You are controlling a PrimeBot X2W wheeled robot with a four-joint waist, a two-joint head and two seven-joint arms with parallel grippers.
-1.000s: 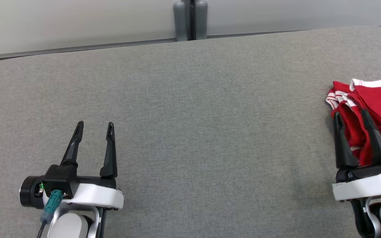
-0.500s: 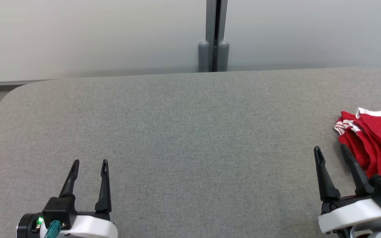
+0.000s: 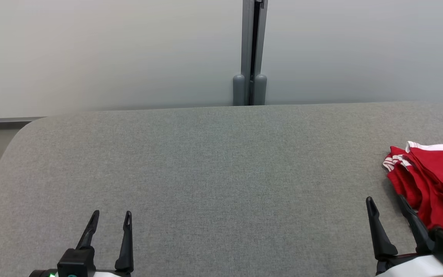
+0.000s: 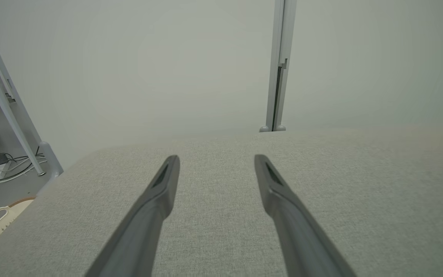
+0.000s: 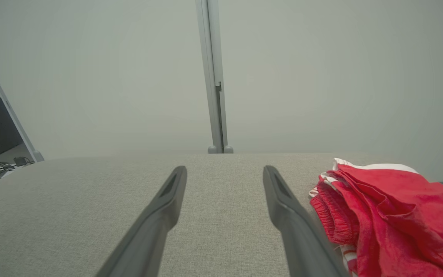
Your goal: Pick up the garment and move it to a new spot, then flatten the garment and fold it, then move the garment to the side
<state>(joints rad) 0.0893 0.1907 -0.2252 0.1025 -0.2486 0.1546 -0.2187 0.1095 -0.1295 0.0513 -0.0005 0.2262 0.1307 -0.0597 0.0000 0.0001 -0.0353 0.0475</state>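
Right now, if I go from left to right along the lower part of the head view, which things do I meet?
left end effector, open → bare grey table → right end effector, open → red garment with white stripes, lying by the right edge.

Grey woven cloth covers the table (image 3: 221,173), matt and slightly coarse all over. At its right edge the garment (image 3: 433,181) is soft red cloth, creased, with white stripe trim and a gathered, ribbed band. The left gripper (image 3: 112,213) and right gripper (image 3: 385,199) have smooth, dark, matt fingers, plastic by the look. Behind, the wall (image 3: 110,54) is pale, smooth and matt; the post (image 3: 250,46) looks like grey painted metal.
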